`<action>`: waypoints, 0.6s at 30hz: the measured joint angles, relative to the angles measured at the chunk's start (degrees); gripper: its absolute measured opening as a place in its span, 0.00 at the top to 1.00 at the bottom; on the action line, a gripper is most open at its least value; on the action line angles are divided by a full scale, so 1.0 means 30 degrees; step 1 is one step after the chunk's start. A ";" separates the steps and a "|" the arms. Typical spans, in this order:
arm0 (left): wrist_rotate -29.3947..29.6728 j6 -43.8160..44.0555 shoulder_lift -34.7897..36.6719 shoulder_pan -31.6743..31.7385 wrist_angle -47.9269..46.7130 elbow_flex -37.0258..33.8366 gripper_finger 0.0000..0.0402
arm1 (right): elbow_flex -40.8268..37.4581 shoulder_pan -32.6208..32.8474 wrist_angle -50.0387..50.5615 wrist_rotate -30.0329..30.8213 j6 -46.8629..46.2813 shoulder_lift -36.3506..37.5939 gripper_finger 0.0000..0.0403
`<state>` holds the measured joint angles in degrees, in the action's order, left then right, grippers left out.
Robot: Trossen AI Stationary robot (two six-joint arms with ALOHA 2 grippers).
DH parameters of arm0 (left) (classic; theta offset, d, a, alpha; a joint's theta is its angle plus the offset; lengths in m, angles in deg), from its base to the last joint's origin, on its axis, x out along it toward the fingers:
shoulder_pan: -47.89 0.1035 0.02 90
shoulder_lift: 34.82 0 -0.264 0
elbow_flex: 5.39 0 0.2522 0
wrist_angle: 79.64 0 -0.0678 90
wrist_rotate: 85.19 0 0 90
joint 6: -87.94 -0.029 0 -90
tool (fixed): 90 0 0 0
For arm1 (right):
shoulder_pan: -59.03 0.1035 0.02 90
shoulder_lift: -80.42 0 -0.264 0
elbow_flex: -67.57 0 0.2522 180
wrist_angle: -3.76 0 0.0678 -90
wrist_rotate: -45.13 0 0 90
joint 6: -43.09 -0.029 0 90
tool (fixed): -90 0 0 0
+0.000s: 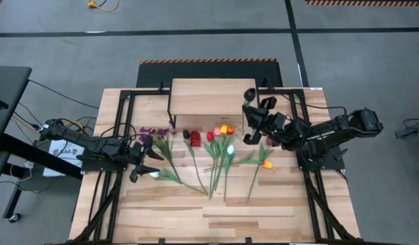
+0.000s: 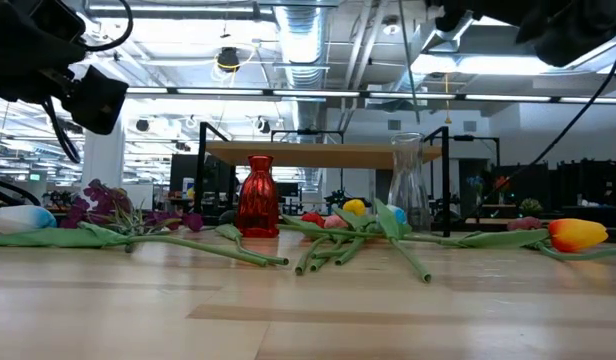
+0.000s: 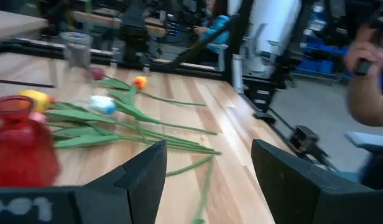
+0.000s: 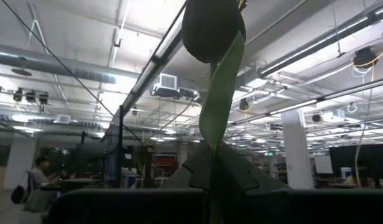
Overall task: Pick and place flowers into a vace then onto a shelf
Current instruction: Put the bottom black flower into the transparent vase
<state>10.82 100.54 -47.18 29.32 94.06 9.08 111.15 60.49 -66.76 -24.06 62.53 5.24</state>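
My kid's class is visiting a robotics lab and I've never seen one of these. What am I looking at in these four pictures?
Two dark robot arms work at a wooden table. One picture looks straight down, one looks level across the tabletop, and two come from cameras on the arms' wrists. Artificial flowers lie on the table, beside a red vase and a clear glass vase; a small raised shelf stands behind. The right gripper is shut on a dark tulip, held upright. The left gripper hangs open, holding nothing, near the purple blossoms.

Red vase [image 2: 257, 197], clear glass vase [image 2: 409, 183]; tulips [image 1: 222, 144] — red, yellow, orange, green-stemmed; purple blossoms [image 1: 152, 134]; light-wood shelf [image 1: 211, 97].
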 joint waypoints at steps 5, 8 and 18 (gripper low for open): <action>0.2366 0.0000 0.0007 0.0000 0.0299 0.0147 0.44 | 0.0000 -0.0392 0.0144 0.0000 0.0015 -0.0029 1.00; 0.3307 -0.0009 0.0000 0.0007 0.0574 0.0170 0.44 | 0.0000 -0.0404 0.0290 0.0000 0.0117 -0.0029 1.00; 0.3655 -0.1947 0.0000 0.0007 0.1179 0.0228 0.44 | -0.1682 -0.1552 -0.1074 -0.3207 -0.1811 0.0829 1.00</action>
<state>21.78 94.70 -47.18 29.34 97.60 9.76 106.11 55.84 -69.99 -33.68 57.10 7.73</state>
